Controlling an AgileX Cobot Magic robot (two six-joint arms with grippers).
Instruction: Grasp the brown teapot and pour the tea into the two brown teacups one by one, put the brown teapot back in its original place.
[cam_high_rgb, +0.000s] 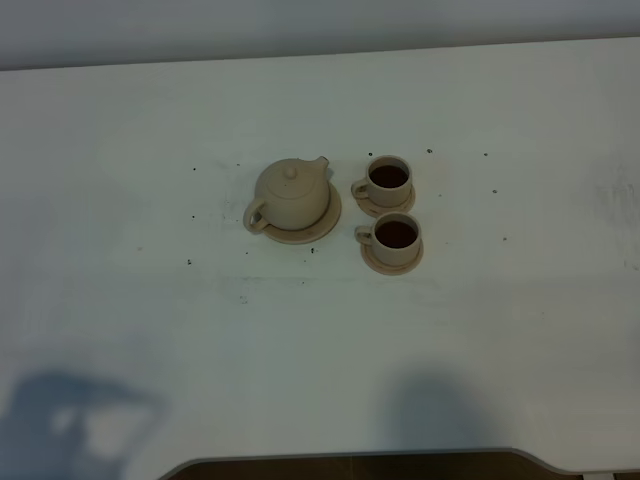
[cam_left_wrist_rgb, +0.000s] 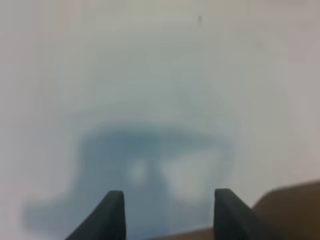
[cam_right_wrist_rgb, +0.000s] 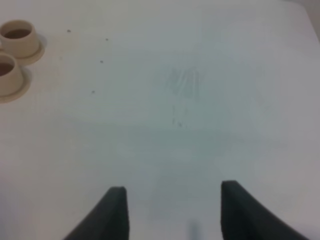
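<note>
Grippers occupy the near edge of the scene and are absent from the exterior high view, where only their shadows fall on the white table (cam_high_rgb: 320, 360); the left gripper (cam_left_wrist_rgb: 169, 212) shows two dark fingers standing apart over bare table with nothing between them; the right gripper (cam_right_wrist_rgb: 172, 210) likewise has its fingers wide apart and holds nothing.

Farther in, near the table's middle, the brown teapot (cam_high_rgb: 291, 196) sits upright, lid on, upon the larger saucer (cam_high_rgb: 328, 222); just to its right stand the two brown teacups, the nearer cup (cam_high_rgb: 396, 237) and the farther cup (cam_high_rgb: 388, 178), each on its own small saucer; both cups show dark tea (cam_high_rgb: 397, 233) inside.

Governing relation: the teapot lies well apart from both grippers, toward the far side; its long axis runs from the loop handle (cam_high_rgb: 255, 216), pointing near-left, to the spout (cam_high_rgb: 321, 161), pointing far-right toward the farther cup; the handle therefore faces the left arm's side, which is judged the better-placed arm for any further grasp.

Judgement of progress: with both cups filled and the pot resting on its saucer, the task appears complete or nearly so; the level of tea remaining inside the pot cannot be told. In the right wrist view the two cups (cam_right_wrist_rgb: 15, 55) appear well apart from that gripper.
</note>
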